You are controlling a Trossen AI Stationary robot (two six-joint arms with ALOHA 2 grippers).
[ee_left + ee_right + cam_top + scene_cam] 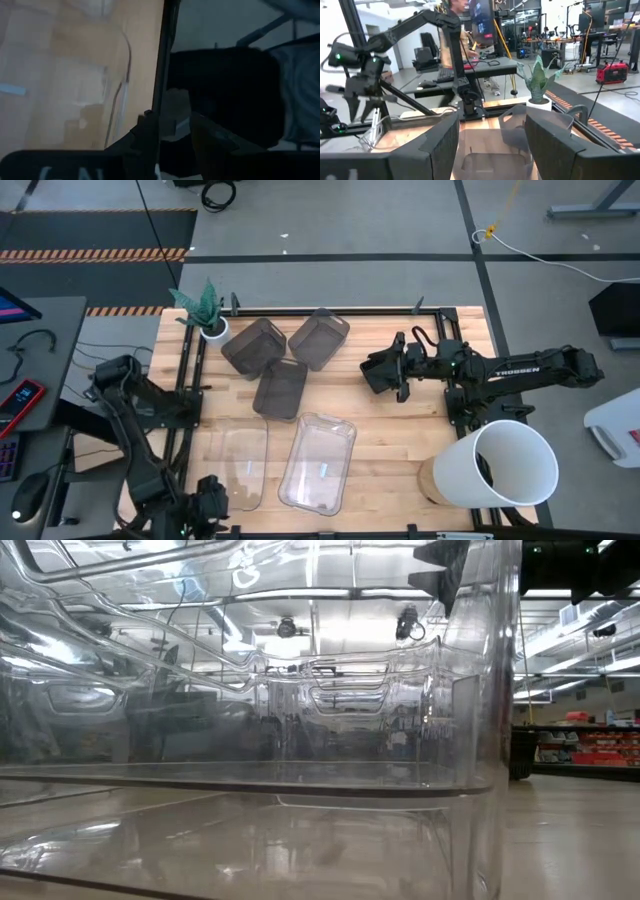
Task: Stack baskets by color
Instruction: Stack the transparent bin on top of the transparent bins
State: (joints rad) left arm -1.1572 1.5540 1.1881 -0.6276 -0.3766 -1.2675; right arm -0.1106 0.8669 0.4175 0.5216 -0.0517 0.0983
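Two clear baskets rest on their bottoms on the table's near half, one to the left of the other. A clear wall fills the low view. Three smoky grey baskets stand close together at the far middle. My left gripper hangs over the near left corner, just left of the left clear basket. Its fingers stand apart with nothing between them. My right gripper hovers right of the grey baskets. It points level toward the table's left and is open.
A big white bucket lies at the near right corner. A small white plant pot stands at the far left. Black rails border the table. Bare wood lies between the grey baskets and my right arm. A person stands beyond the table's left side.
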